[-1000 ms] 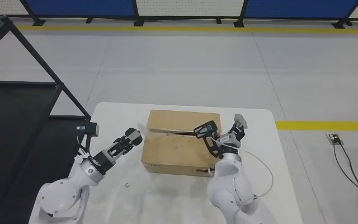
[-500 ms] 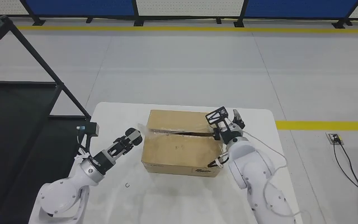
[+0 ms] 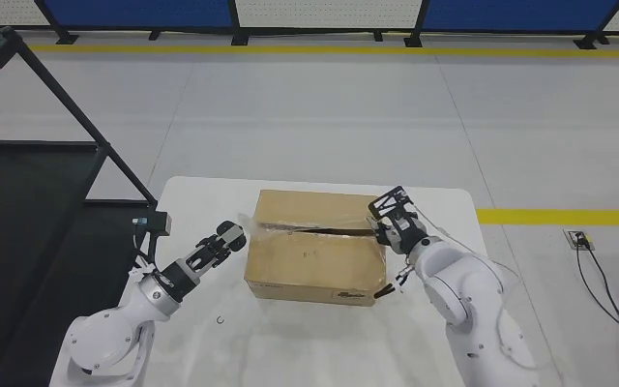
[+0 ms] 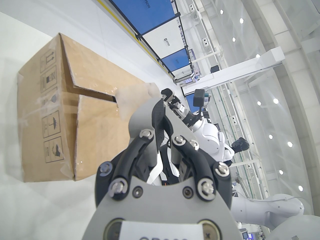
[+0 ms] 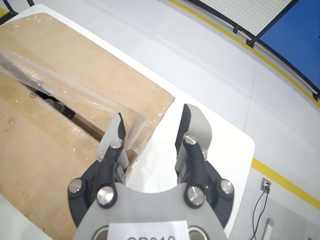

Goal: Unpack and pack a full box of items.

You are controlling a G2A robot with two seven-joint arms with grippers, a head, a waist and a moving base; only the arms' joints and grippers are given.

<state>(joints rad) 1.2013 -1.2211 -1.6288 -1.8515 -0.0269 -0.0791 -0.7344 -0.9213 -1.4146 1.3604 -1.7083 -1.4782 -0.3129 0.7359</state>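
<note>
Top view: bringing right gripper (image 3: 390, 206), jaws spread, from beyond box's right side to seam's right end; clamping peeled tape (image 4: 135, 98) in left gripper (image 3: 231, 231); unsealing seemingly progressing.

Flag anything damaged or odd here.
The brown cardboard box has its clear tape peeled loose and crumpled over the seam, where the flaps gape; a wad of it sits at the tips of the left gripper.

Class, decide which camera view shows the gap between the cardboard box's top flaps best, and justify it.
The right wrist view: the flap gap lies close, wide enough to reveal something dark inside, under clear tape. The top view shows it as a thin dark line; the left wrist view shows its end obliquely.
</note>
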